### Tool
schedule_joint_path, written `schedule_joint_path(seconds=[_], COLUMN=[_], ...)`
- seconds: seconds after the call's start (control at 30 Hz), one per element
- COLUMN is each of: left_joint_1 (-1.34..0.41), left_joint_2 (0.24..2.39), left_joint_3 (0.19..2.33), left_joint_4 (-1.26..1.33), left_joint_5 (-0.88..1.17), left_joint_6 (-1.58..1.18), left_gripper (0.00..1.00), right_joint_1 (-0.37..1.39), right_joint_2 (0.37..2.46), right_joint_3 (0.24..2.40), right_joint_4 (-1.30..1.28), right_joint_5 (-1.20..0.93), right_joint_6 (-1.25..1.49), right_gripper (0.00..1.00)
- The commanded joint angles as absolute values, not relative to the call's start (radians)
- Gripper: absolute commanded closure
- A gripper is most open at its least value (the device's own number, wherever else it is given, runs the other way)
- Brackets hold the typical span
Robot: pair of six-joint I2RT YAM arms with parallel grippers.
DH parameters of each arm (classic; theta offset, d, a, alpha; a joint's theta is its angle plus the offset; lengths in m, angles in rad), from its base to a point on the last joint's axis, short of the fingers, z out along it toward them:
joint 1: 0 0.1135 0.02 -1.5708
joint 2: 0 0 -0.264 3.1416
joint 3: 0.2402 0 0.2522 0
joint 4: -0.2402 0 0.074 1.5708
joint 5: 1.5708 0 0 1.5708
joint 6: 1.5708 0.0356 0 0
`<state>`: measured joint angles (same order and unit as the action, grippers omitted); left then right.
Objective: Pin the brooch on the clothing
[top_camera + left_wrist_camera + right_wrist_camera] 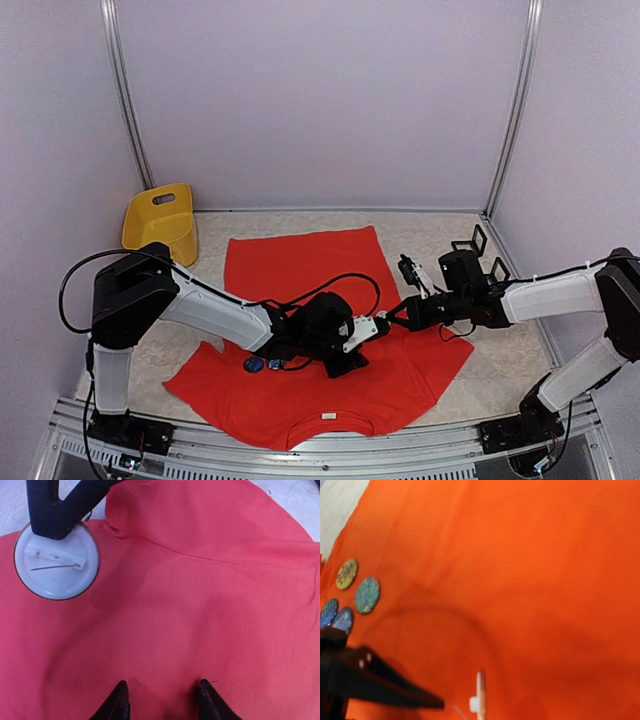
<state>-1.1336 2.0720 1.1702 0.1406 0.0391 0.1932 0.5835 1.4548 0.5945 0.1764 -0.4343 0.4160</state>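
Observation:
The clothing [300, 265], a red-orange T-shirt, lies flat on the table and fills both wrist views. My right gripper [387, 321] is shut on the brooch [56, 562] at its rim. The brooch's white back faces the left wrist camera, with its pin swung out. In the right wrist view the brooch [480, 698] shows edge-on just above the cloth, and my own fingers are out of frame. My left gripper [162, 696] stands open right beside it, both fingertips [120, 698] resting on the shirt with cloth between them.
Several loose round badges [366, 595] lie on the shirt's left part, also seen as badges [262, 364] from above. A yellow bin [162, 222] stands at the back left. A black cable [340, 280] loops over the shirt. Side walls close in the table.

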Motion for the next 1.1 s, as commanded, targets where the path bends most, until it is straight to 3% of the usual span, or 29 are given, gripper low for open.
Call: schedule_joint_path(seconds=[0.0,0.07,0.17,0.3,0.53,1.07], left_joint_1=[-1.140,-1.140,-1.140,-1.140,-1.141,-1.138], left_joint_2=[2.107,2.093,2.075,2.057,1.996,1.948], left_joint_3=[1.162,1.145,1.128,1.120,1.076,1.014], left_joint_4=[0.102,0.111,0.122,0.146,0.239,0.331], left_joint_5=[0.099,0.109,0.117,0.130,0.147,0.198], left_joint_6=[0.207,0.203,0.201,0.181,0.155,0.130], left_gripper=[0.67,0.78,0.84,1.00,1.00,1.00], right_joint_1=[0.573,0.573,0.573,0.573,0.601,0.781], right_joint_2=[1.437,1.434,1.434,1.440,1.408,1.437], right_joint_3=[0.582,0.574,0.564,0.557,0.476,0.204], right_joint_4=[0.177,0.179,0.187,0.205,0.370,0.983], right_joint_5=[-0.458,-0.462,-0.471,-0.498,-0.488,-0.187], right_joint_6=[0.407,0.405,0.396,0.384,0.335,-0.016], right_gripper=[1.00,1.00,1.00,1.00,1.00,1.00])
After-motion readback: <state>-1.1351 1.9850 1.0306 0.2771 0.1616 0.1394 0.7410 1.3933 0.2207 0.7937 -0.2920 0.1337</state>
